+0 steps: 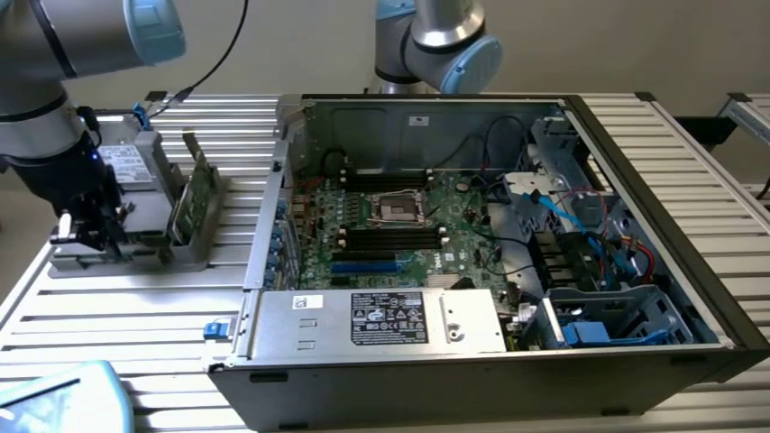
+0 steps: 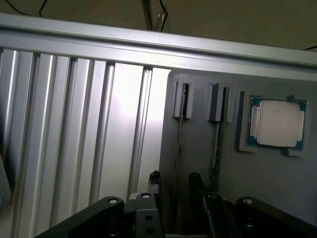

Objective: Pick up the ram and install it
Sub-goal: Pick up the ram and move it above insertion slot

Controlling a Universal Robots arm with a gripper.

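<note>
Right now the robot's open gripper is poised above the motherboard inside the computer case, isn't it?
Not quite. The gripper is open, but it is poised above the grey holder that carries the ram, on the table outside the computer case, to the exterior view's left of it. The exterior view shows this.

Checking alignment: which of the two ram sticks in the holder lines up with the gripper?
The ram farther from the processor: it runs between the open gripper's fingers; the other stick lies outside.
</note>
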